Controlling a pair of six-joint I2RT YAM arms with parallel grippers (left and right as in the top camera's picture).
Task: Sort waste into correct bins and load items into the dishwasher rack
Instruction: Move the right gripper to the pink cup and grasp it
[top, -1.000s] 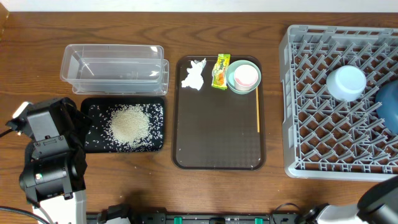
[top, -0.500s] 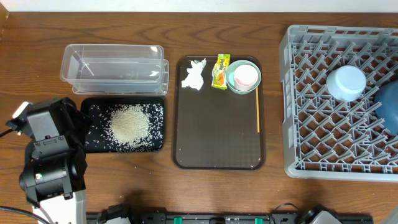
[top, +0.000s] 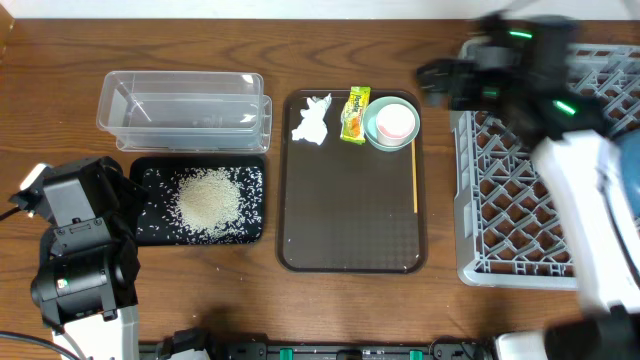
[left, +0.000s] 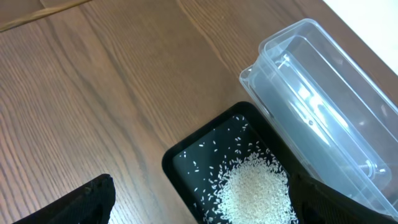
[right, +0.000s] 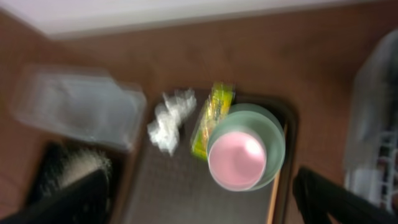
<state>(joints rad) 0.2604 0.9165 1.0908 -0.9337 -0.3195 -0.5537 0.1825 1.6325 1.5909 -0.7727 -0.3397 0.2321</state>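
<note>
Overhead, we count one pink cup (top: 395, 122) in one mint bowl (top: 373, 134), one wrapper (top: 355, 113), one tissue (top: 312, 122) along the tray's (top: 350, 210) far edge; left gripper (left: 208, 202) and right gripper (right: 202, 199) both spread wide, empty.

We are seeing wooden table (top: 60, 60) carrying four things directly: clear tub (top: 185, 110) lying far left, black tray (top: 148, 228) sitting just beside it on near side, brown serving tray (top: 345, 210) resting centre, grey rack (top: 490, 230) standing right.

Black-and-white arms (top: 75, 250), green lights (top: 519, 36)
</note>
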